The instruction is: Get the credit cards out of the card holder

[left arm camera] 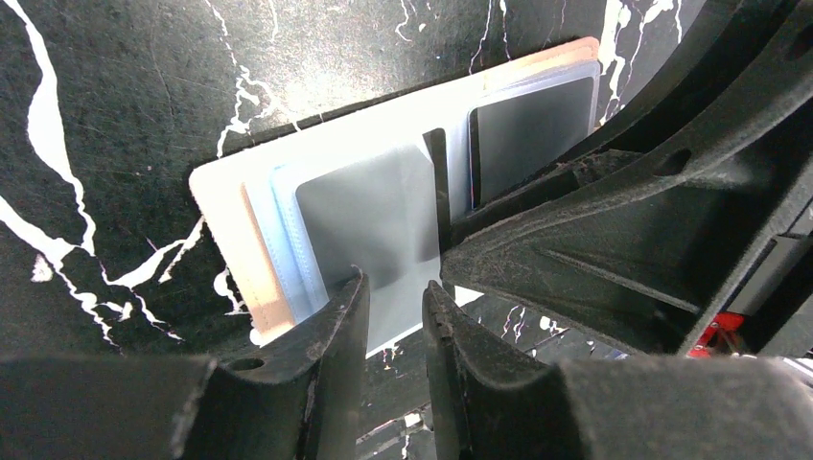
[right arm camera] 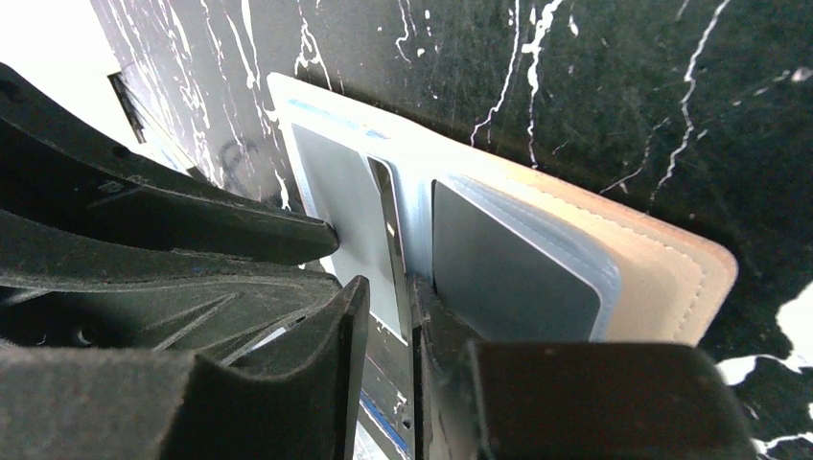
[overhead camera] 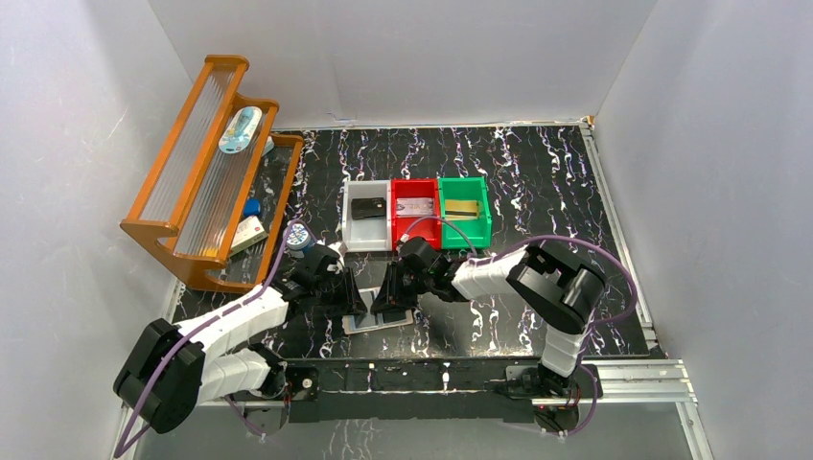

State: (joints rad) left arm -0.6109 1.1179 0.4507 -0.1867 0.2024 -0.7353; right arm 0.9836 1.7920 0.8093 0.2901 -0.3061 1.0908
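Note:
The card holder point(overhead camera: 380, 324) lies open on the black marble table, tan outside point(right arm camera: 662, 268) and pale blue pockets up. Grey credit cards point(left arm camera: 369, 216) show through both pockets. A thin dark strip point(right arm camera: 385, 230), perhaps a card on edge, stands at the fold. My left gripper point(left arm camera: 395, 292) hovers at the near edge of one page, jaws a narrow gap apart, table showing between them. My right gripper point(right arm camera: 388, 297) straddles the fold; the strip lies against one finger, with a gap to the other. The two grippers point(overhead camera: 347, 305) point(overhead camera: 393, 302) nearly touch over the holder.
Grey point(overhead camera: 350, 230), red point(overhead camera: 395, 225) and green point(overhead camera: 484, 216) bins stand in a row behind the holder, each with a card inside. A wooden rack point(overhead camera: 206, 172) with small items leans at the far left. White walls close in the table.

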